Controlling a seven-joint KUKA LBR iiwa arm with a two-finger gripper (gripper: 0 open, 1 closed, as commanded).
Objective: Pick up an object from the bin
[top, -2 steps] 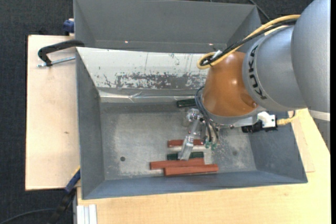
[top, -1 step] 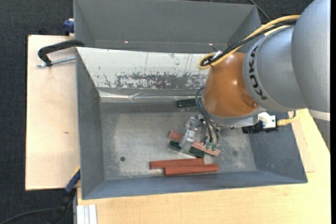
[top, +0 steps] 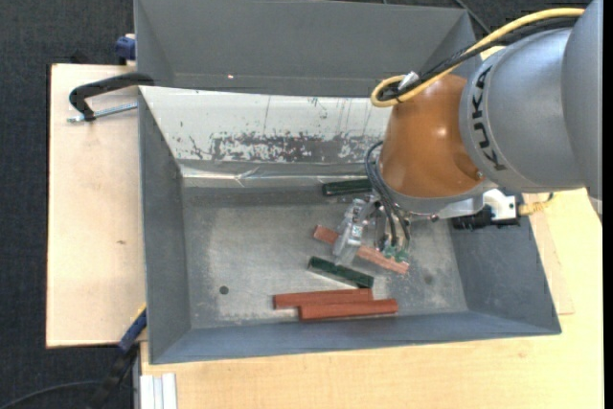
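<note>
Grasp not yet made: the jaws look parted and empty, low over a dark green bar [top: 340,271] and pink strip [top: 388,260], so closing should follow.

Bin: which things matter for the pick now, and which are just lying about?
In play: pincer; pink flat piece right below it; dark green bar beside that.
Lying about: red-brown bars at the front; dark stick at the back.
</note>
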